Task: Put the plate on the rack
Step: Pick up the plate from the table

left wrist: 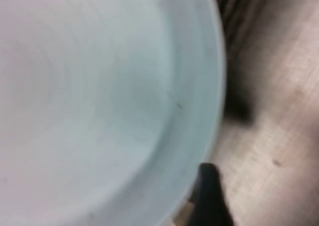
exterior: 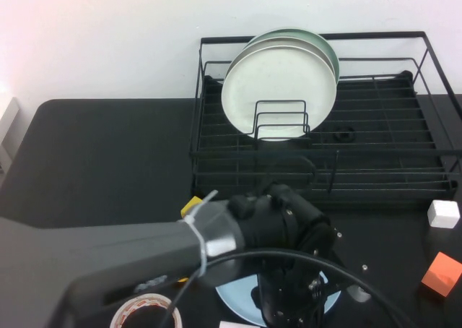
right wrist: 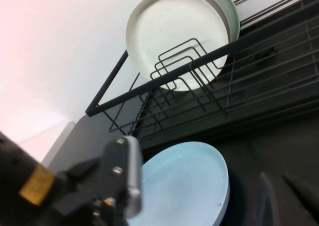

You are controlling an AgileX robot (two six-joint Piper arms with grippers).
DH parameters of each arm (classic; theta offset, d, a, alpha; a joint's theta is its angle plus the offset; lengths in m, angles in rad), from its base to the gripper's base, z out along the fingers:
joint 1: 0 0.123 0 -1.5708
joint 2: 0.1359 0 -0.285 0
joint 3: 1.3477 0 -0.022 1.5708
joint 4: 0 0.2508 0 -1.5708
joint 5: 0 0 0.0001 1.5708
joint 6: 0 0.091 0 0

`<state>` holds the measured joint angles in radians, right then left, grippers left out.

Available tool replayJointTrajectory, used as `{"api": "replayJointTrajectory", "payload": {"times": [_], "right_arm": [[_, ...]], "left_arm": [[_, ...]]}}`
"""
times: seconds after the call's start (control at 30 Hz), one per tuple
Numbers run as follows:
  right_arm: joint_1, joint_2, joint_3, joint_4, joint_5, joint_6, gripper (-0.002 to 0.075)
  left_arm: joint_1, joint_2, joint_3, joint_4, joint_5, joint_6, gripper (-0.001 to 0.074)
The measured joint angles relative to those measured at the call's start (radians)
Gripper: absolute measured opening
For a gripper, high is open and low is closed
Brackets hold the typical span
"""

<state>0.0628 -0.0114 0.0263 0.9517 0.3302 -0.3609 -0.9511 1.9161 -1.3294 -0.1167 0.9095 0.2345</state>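
The light-blue plate (exterior: 242, 299) lies on the black table near the front edge, in front of the rack. It fills the left wrist view (left wrist: 99, 101) and shows in the right wrist view (right wrist: 184, 186). My left gripper (exterior: 289, 299) points down over the plate's right part and hides most of it. My right gripper (right wrist: 282, 191) is open and empty, low over the table just right of the plate. I cannot make it out in the high view. The black wire rack (exterior: 317, 158) stands at the back right.
Three pale plates (exterior: 280, 82) stand upright in the rack's wire dividers (exterior: 281, 118). A white block (exterior: 443, 213) and an orange block (exterior: 441, 274) lie at the right. A tape roll (exterior: 144, 315) lies front left, a yellow piece (exterior: 190, 206) by the left arm.
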Motion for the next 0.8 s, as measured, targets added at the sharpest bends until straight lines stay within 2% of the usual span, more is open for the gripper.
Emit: {"api": "replayJointTrajectory", "payload": {"times": [0.07, 0.2, 0.57, 0.63, 0.73, 0.8], "right_arm": [[0.000, 0.000, 0.000, 0.000, 0.001, 0.000, 0.0011], [0.000, 0.000, 0.000, 0.002, 0.006, 0.000, 0.0011], [0.000, 0.000, 0.000, 0.002, 0.015, 0.000, 0.0011], [0.000, 0.000, 0.000, 0.002, 0.017, -0.002, 0.0011], [0.000, 0.000, 0.000, 0.002, 0.018, -0.005, 0.0011], [0.000, 0.000, 0.000, 0.002, 0.018, -0.007, 0.0011]], "left_arm": [[0.000, 0.026, 0.000, 0.028, -0.027, 0.004, 0.0473], [0.000, 0.067, 0.000, 0.097, -0.082, 0.004, 0.0479], [0.000, 0.114, -0.019, 0.185, -0.106, -0.026, 0.0382], [0.000, 0.121, -0.020, 0.194, -0.111, -0.035, 0.0322], [0.000, 0.121, -0.024, 0.199, -0.122, -0.039, 0.0144], [0.000, 0.122, -0.024, 0.197, -0.127, -0.039, 0.0079]]}}
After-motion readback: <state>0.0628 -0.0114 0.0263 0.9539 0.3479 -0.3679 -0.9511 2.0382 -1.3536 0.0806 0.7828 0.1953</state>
